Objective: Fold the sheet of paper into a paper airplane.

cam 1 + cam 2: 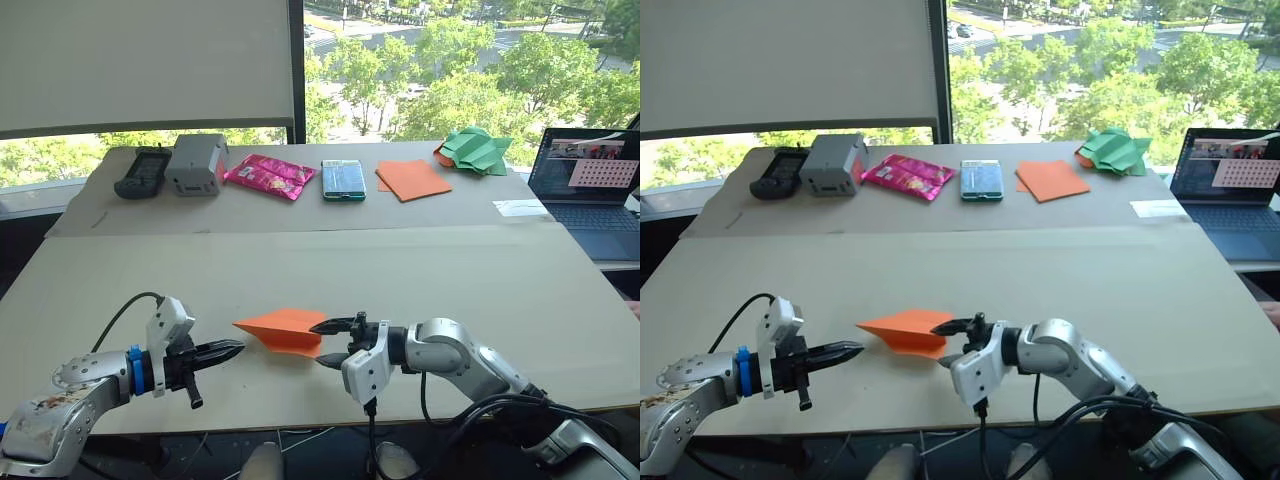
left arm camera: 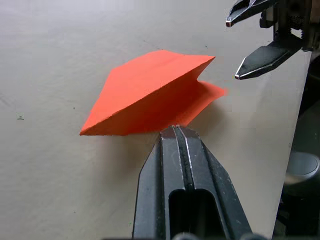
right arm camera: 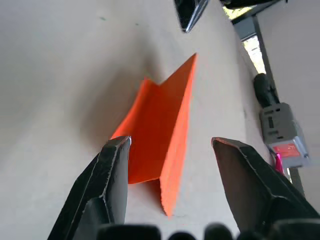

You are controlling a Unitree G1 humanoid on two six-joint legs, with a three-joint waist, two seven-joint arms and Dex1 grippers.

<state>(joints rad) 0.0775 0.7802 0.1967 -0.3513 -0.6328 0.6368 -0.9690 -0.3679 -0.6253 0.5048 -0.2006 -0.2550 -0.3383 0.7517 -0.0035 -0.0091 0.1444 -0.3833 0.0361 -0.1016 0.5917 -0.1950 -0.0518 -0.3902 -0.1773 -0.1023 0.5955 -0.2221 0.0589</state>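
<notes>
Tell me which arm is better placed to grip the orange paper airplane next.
Probably the right. The right gripper has its jaws open on either side of the tail end of the paper airplane. The left gripper has its jaws shut, just short of the airplane's pointed nose.

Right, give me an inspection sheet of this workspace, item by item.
Surface: pale table, a second one butted behind it.
Job's things: orange paper airplane, folded into a pointed wedge, lying between the grippers.
Clutter: along the far table, black handheld device, grey box, pink packet, small light-blue box, flat orange sheets, green paper shape; a white slip.
Grippers: left gripper shut, beside the plane; right gripper open at its tail.
Cables: black cable looping on the left arm.
Surroundings: laptop at right, window with trees behind.
</notes>
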